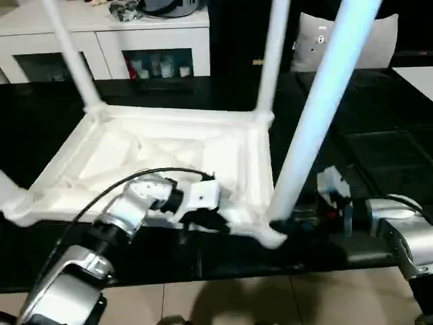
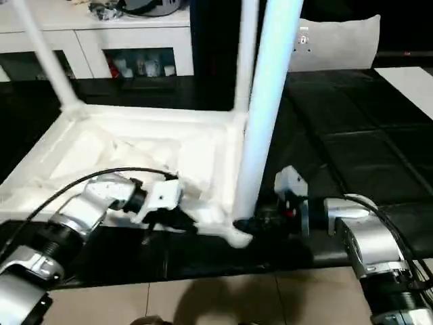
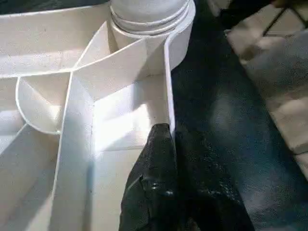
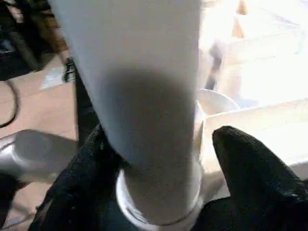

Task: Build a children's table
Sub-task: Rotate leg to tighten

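Observation:
The children's table top (image 1: 169, 145) lies upside down on a black mat, ribs facing up. Four white legs stand in its corner sockets: far left (image 1: 71, 47), far right (image 1: 270, 54), near left and near right (image 1: 318, 115). My left gripper (image 1: 203, 218) is shut on the near rim; in the left wrist view its black fingers (image 3: 159, 163) pinch the thin rim wall beside the near-right socket (image 3: 149, 14). My right gripper (image 1: 281, 223) straddles the base of the near-right leg (image 4: 144, 96). One finger (image 4: 91, 163) lies against the leg and the other (image 4: 245, 163) stands off, so it is open.
A white cabinet (image 1: 101, 40) with glass doors stands behind the mat, and a pale cushion (image 1: 352, 37) lies at the back right. The mat's near edge meets tan floor (image 1: 237, 298) just in front of my forearms. A black cable (image 1: 101, 193) arcs over my left wrist.

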Controlling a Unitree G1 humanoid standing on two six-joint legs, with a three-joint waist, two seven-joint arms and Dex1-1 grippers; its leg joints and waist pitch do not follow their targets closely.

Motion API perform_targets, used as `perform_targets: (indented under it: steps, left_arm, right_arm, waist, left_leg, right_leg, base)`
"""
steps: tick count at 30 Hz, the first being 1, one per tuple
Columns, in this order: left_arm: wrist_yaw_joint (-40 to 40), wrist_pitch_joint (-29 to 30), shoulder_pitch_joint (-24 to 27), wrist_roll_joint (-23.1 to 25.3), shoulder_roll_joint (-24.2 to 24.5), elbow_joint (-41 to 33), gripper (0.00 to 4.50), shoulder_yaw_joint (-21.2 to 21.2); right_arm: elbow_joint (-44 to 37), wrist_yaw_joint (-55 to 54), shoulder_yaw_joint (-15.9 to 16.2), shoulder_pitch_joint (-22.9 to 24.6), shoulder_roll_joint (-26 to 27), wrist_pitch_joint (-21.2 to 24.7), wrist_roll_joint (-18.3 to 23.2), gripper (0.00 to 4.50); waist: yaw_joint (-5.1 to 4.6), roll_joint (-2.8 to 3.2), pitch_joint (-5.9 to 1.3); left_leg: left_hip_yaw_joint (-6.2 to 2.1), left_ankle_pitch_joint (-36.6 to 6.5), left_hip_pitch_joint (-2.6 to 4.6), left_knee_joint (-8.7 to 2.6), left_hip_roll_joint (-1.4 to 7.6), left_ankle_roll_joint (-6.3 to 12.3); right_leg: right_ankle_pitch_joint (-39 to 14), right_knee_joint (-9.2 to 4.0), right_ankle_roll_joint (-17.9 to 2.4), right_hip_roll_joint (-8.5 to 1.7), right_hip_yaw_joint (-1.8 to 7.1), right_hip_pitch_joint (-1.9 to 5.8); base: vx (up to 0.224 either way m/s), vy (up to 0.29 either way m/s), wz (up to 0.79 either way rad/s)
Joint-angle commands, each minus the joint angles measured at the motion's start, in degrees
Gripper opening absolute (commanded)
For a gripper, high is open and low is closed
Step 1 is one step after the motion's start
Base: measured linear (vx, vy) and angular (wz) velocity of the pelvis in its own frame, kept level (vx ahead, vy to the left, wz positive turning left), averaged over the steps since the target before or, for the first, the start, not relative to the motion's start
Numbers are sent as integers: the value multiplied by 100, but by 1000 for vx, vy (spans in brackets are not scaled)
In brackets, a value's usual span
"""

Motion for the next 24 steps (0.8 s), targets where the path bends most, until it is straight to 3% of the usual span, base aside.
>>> perform_targets:
  steps: [1, 6, 11, 15, 17, 19, 21, 22, 23, 24]
  left_arm:
    - [-374, -144, -136, -53, 8, -269, 0, -190]
    - [-475, -217, -153, -48, 23, -225, 0, -233]
    - [-530, -185, -134, -95, 25, -219, 0, -213]
    - [-456, -22, -79, -171, -22, -267, 0, -145]
    - [-341, 190, -21, -242, -78, -352, 0, -82]
    - [144, 631, 38, -196, -227, -474, 0, 22]
    - [632, 913, 61, -143, -405, -520, 0, 134]
    - [653, 922, 62, -142, -414, -521, 0, 139]
    - [842, 1054, 66, -145, -509, -544, 0, 194]
    - [1075, 1198, 78, -143, -630, -588, 0, 254]
  right_arm:
    - [44, 137, 33, -84, -52, 24, 31, 295]
    - [793, 410, 160, -385, 49, -252, -95, 250]
    - [2163, 664, 293, -781, 298, -868, -323, 210]
    - [3081, 669, 247, -965, 512, -1315, -415, 198]
    - [3467, 625, 118, -1042, 647, -1442, -333, 197]
    - [3787, -180, -29, -1148, 797, -1506, -424, 196]
    - [4057, -1030, -149, -1297, 963, -1537, -476, 195]
    - [4064, -1064, -157, -1302, 972, -1534, -475, 195]
    - [4198, -1356, -236, -1388, 1071, -1578, -438, 195]
    - [4284, -1668, -318, -1451, 1177, -1609, -401, 195]
  waist:
    - [-9, -87, -417]
    - [-32, -90, -405]
    - [-69, -84, -406]
    - [-156, -79, -380]
    - [-205, -73, -361]
    - [-283, -77, -294]
    - [-366, -81, -282]
    - [-453, -97, -267]
    - [-481, -99, -273]
    - [-570, -102, -287]
  left_leg:
    - [-123, -588, 43, -348, 375, 681]
    - [-115, -681, 38, -340, 356, 624]
    - [-117, -751, 40, -337, 354, 583]
    - [-127, -980, 71, -357, 365, 521]
    - [-140, -1141, 83, -368, 372, 479]
    - [-141, -1544, 173, -382, 365, 334]
    - [-166, -1777, 234, -360, 317, 220]
    - [-189, -1856, 201, -358, 292, 189]
    - [-192, -1902, 217, -349, 282, 180]
    - [-200, -1940, 206, -331, 267, 186]
  right_leg:
    - [-1885, -431, -587, -555, 349, 354]
    - [-2082, -462, -582, -550, 329, 354]
    - [-2221, -475, -586, -556, 318, 351]
    - [-2462, -511, -578, -545, 303, 342]
    - [-2546, -528, -606, -545, 294, 346]
    - [-3107, -620, -549, -544, 256, 315]
    - [-3518, -667, -428, -546, 205, 314]
    - [-3683, -703, -311, -539, 172, 338]
    - [-3756, -727, -260, -537, 155, 333]
    - [-3765, -744, -224, -546, 125, 343]
  base:
    - [0, 0, 0]
    - [0, 0, 0]
    - [0, 0, 0]
    - [0, 0, 0]
    - [0, 0, 0]
    - [0, 0, 0]
    - [0, 0, 0]
    - [0, 0, 0]
    - [0, 0, 0]
    - [0, 0, 0]
